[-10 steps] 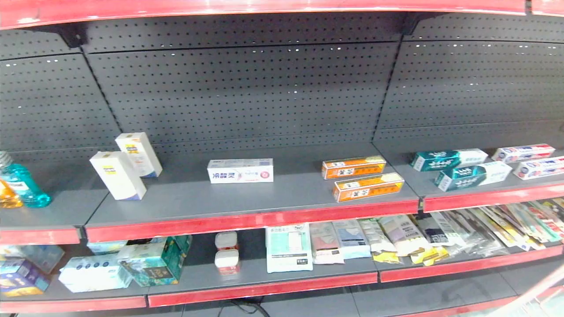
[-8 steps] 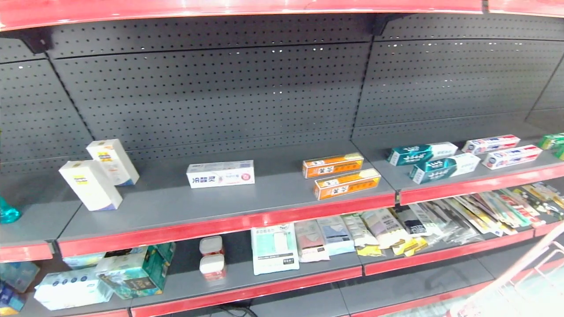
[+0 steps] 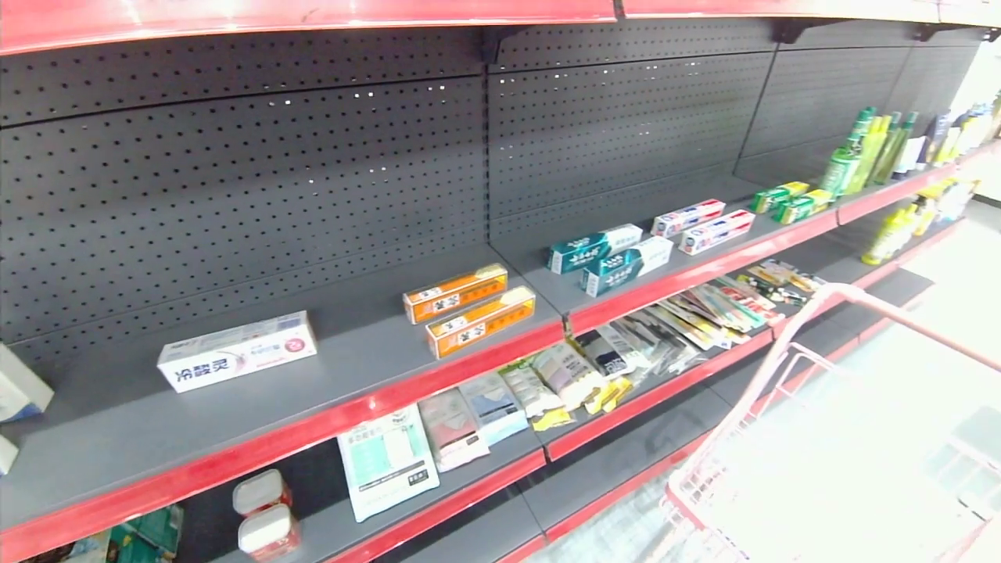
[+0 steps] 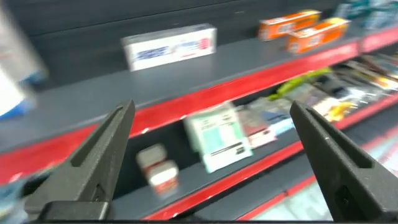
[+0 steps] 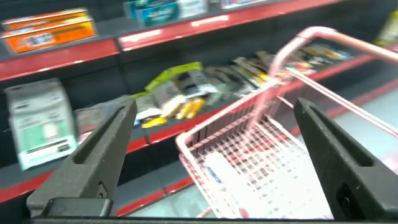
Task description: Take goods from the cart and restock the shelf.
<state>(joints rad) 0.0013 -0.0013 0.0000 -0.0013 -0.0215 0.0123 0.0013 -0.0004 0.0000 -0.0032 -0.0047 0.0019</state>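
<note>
Both arms point forward, left gripper (image 4: 211, 106) and right gripper (image 5: 216, 102) each released, fingers spread wide. Ahead of the left stands the long grey pegboard shelf with red edges (image 3: 375, 344); below the right, the pink wire shopping cart (image 5: 249, 124), its white goods (image 5: 214, 171) blurred. A white toothpaste box (image 4: 169, 46) lies beyond the left gripper

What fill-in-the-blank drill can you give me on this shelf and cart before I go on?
The orange boxes lie to the ____ of the white toothpaste box.
The cart's frame is coloured ____.
The left tool and the right tool are both ____, with nothing between their fingers.
The teal boxes number ____.
Missing words: right; pink; open; two.
</note>
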